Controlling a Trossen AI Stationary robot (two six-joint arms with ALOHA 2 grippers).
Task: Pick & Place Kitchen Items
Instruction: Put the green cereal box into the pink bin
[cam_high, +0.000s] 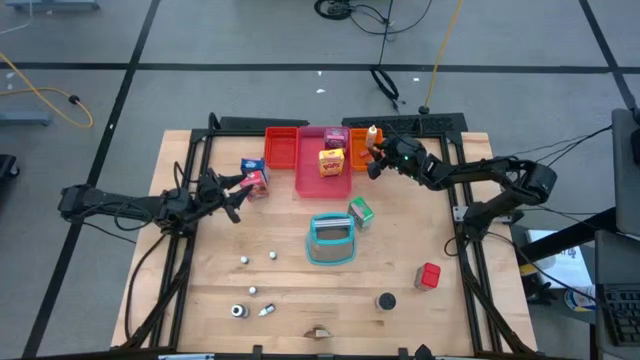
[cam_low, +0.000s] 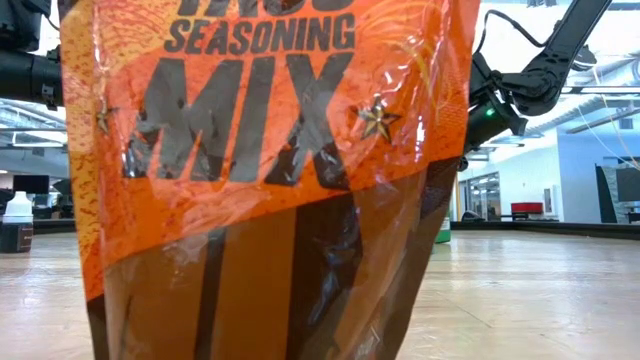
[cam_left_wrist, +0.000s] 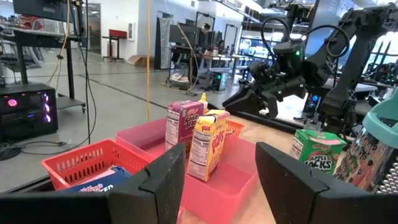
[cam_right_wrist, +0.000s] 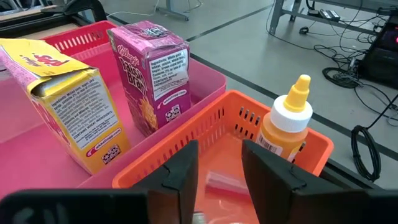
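Right gripper (cam_right_wrist: 219, 168) jaws parted, empty, over orange tray (cam_right_wrist: 249, 118), upper centre-right in high view. Orange bottle (cam_right_wrist: 285, 127) upright inside tray. Yellow carton (cam_right_wrist: 68, 99), purple carton (cam_right_wrist: 152, 74) upright in pink tray (cam_right_wrist: 205, 78). Left gripper (cam_left_wrist: 221, 180) jaws apart, empty, left of centre.

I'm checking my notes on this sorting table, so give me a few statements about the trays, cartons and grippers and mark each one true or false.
1. The orange bottle stands upright in the orange tray. True.
2. The yellow carton lies on the bare table. False: it stands in the pink tray, beside the purple carton.
3. The right gripper is over the orange tray, holding nothing. True.
4. The teal basket sits inside the red tray. False: it sits on the table.
5. The left gripper grips the green carton. False: it is open and empty.
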